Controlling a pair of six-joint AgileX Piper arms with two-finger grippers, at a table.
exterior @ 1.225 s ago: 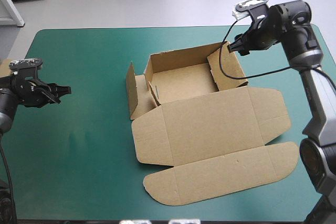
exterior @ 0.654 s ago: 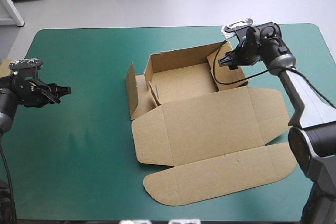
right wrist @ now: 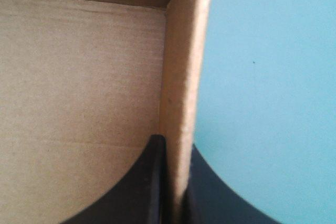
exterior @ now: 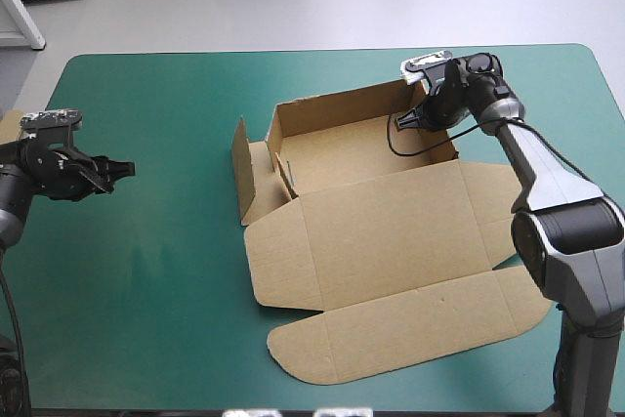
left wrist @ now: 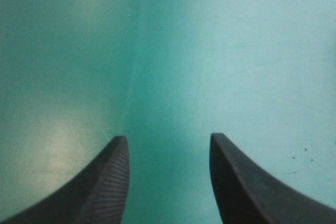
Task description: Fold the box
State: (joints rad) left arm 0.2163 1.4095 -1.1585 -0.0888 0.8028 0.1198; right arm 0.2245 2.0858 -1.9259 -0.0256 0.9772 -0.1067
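Observation:
The brown box (exterior: 381, 231) lies mid-table as an open tray with its lid (exterior: 391, 280) flat toward the near edge. The far wall and right wall (exterior: 430, 129) stand raised; the left side flap (exterior: 240, 155) stands up, splayed outward. My right gripper (exterior: 410, 122) is at the right wall near the far right corner. In the right wrist view its fingers (right wrist: 152, 182) pinch that wall's (right wrist: 184, 77) edge, one inside the tray and one outside, shut on it. My left gripper (exterior: 122, 169) hovers open over bare teal-green cover (left wrist: 168, 51) at the table's left side, far from the box.
An edge of more brown board (exterior: 8, 126) shows at the table's left edge. Teal-green cover runs wide between the left gripper and the box, and along the near left.
My right gripper moved left and down onto the tray's right wall and went from open to shut on it. The wall now stands more upright. The left arm has not moved.

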